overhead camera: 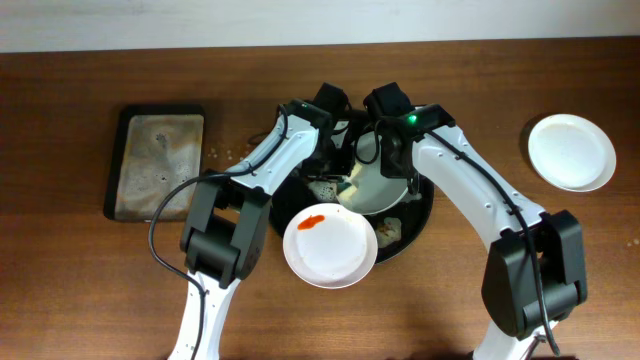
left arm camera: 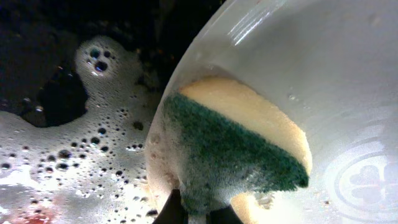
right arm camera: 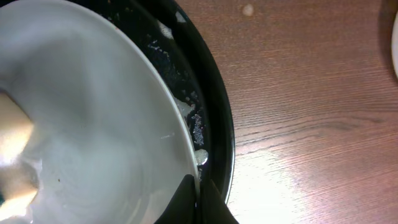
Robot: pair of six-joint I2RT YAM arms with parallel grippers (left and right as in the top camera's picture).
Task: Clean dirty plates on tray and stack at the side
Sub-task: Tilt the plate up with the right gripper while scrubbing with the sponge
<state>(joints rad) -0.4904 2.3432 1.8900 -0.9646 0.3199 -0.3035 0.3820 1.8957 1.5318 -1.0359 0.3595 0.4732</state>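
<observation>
Left wrist: L gripper (left arm camera: pixel 196 214) grips sponge (left arm camera: pixel 236 149); R gripper (right arm camera: pixel 198 202) pinches plate (right arm camera: pixel 93 124) rim; stamp (left arm camera: pixel 367 183) illegible.

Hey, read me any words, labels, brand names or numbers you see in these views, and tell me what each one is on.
No readable text in any view.
Only mark: a round embossed emblem on the plate with the sponge against it; it looks like a leaf or flower shape and is too blurred to show any letters.
The green light on the right arm is a plain dot, not a sign.
</observation>
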